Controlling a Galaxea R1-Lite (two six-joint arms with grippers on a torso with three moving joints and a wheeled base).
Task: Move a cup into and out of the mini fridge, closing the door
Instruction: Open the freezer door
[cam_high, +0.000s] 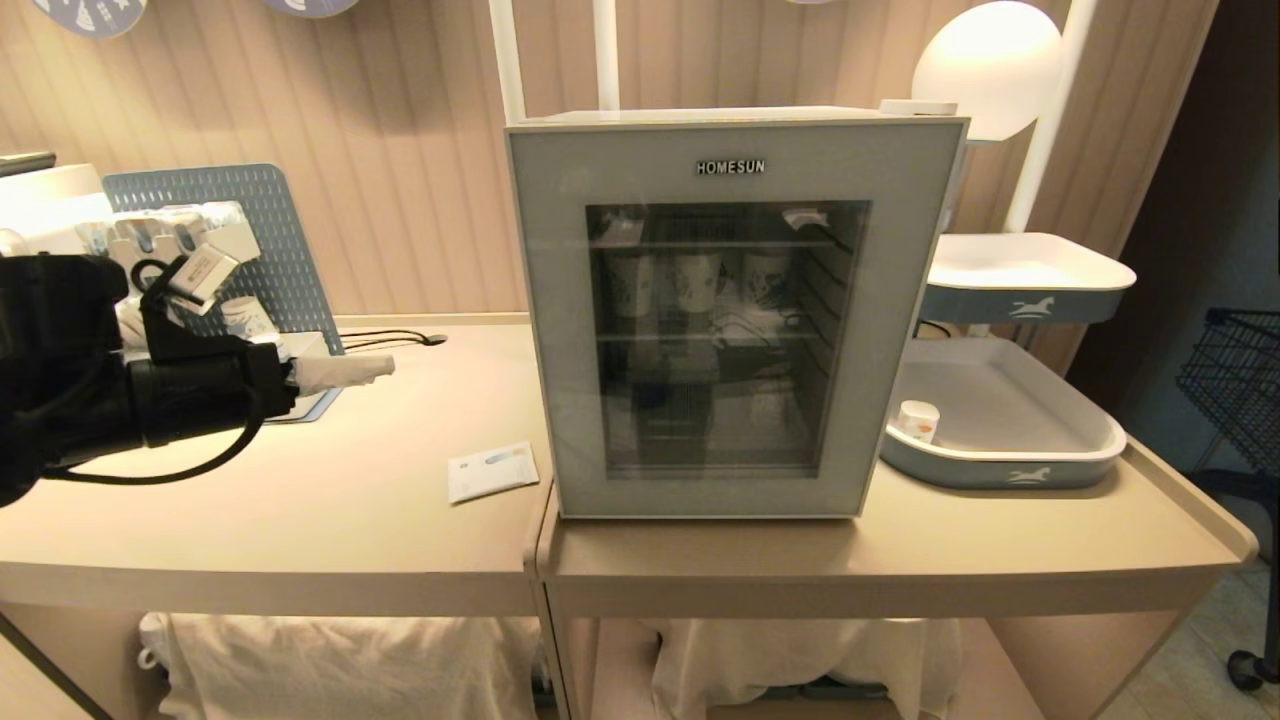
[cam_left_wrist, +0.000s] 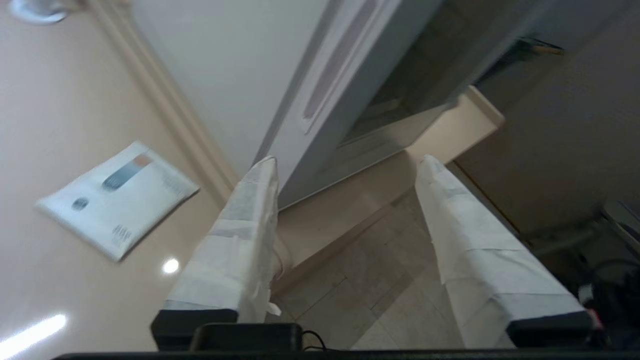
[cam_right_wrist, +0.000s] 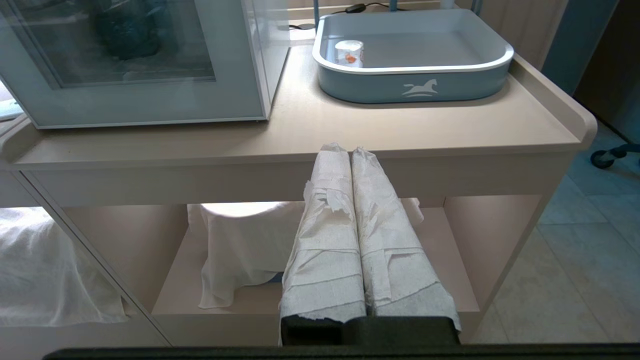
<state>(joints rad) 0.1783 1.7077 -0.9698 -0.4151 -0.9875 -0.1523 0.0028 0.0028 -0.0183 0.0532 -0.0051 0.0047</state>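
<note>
you are reaching left gripper (cam_left_wrist: 345, 165), fingers spread, empty, toward closed door (cam_high: 730, 320) of mini fridge (cam_high: 690, 115); cup (cam_high: 917, 420) sitting in tray (cam_high: 1010, 465); next: catching door edge, pulling open.

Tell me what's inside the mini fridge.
Through the closed door of the mini fridge, three patterned paper cups stand on the upper wire shelf. The lower shelves are too dark and full of reflections to read. The small cup sits outside, in the tray.
</note>
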